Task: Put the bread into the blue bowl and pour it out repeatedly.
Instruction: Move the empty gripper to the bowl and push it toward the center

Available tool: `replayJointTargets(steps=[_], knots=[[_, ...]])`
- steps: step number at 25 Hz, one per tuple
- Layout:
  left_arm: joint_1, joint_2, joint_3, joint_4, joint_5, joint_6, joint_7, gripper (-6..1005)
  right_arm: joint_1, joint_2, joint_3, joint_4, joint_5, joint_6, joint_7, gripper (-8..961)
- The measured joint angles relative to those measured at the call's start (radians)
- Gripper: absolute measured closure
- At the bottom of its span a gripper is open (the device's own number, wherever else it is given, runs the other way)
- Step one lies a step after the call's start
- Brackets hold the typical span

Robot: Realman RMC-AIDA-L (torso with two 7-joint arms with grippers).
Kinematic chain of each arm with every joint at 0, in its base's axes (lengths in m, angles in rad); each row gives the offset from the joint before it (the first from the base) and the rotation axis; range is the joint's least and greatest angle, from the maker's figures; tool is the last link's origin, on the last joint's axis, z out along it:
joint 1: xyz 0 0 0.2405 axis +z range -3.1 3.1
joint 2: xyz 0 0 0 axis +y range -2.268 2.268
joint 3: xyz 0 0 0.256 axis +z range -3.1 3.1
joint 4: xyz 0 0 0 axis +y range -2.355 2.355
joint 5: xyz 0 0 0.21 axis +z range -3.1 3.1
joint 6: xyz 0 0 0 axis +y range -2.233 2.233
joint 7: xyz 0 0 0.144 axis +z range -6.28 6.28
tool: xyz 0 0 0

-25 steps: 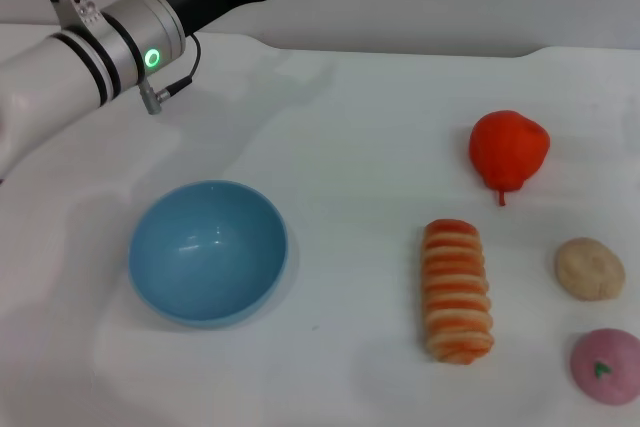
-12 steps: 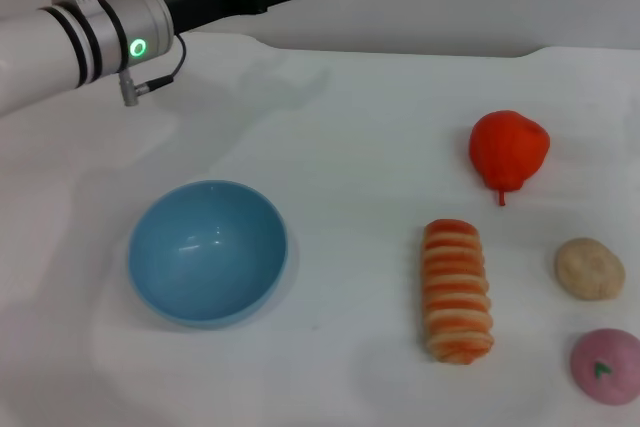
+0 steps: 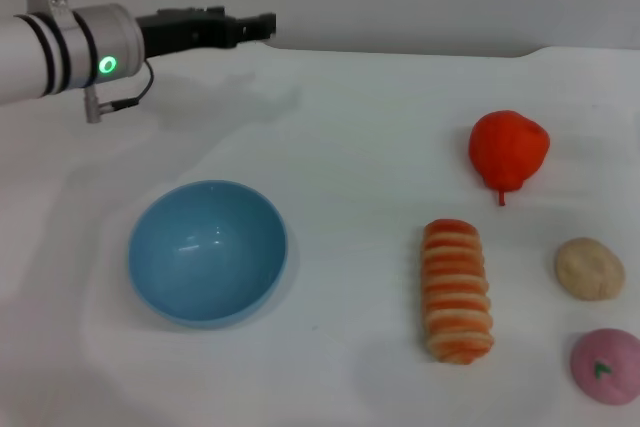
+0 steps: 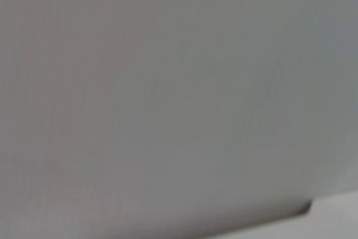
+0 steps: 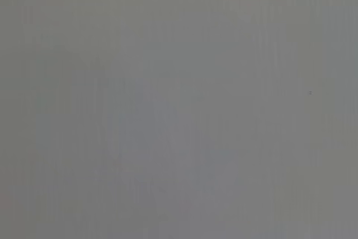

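Note:
The bread (image 3: 457, 290), a long ridged loaf with orange and cream stripes, lies on the white table right of centre. The blue bowl (image 3: 208, 251) stands upright and empty at the front left, well apart from the bread. My left gripper (image 3: 262, 25) is raised at the far left, high above the table and beyond the bowl, pointing right and holding nothing. My right gripper is out of view. Both wrist views show a blank grey surface, the left one also the white table's edge at the bottom.
A red-orange pear-like fruit (image 3: 509, 152) lies at the right, beyond the bread. A small round beige bun (image 3: 589, 268) and a pink round item (image 3: 607, 366) lie at the right edge. The table's far edge meets a grey wall.
My left arm has drawn back to the left and levelled out, its gripper moving left and slightly down. The bowl, bread and other items have not moved.

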Motion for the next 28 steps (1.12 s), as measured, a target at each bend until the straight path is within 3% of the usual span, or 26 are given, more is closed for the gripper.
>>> replayJointTargets(steps=[4,10,19,23,28], knots=[[-0.005,0.012,-0.117,0.005,0.263,0.155,-0.236,174,0.0,0.0,0.0,0.0,0.0,0.0,0.0,450],[0.008,-0.004,-0.3,0.053,0.575,0.325,-0.452,174,0.001,0.0,0.0,0.0,0.0,0.0,-0.001,450],[0.023,-0.025,-0.415,0.243,0.961,0.579,-0.758,174,-0.001,0.0,0.0,0.001,0.0,0.0,-0.001,450],[0.035,-0.052,-0.496,0.362,1.106,0.73,-0.844,176,0.0,0.0,0.003,0.004,0.0,0.0,-0.001,450],[0.051,-0.123,-0.595,0.571,1.336,0.912,-0.894,177,0.002,0.0,0.013,0.005,0.0,0.001,-0.001,450]])
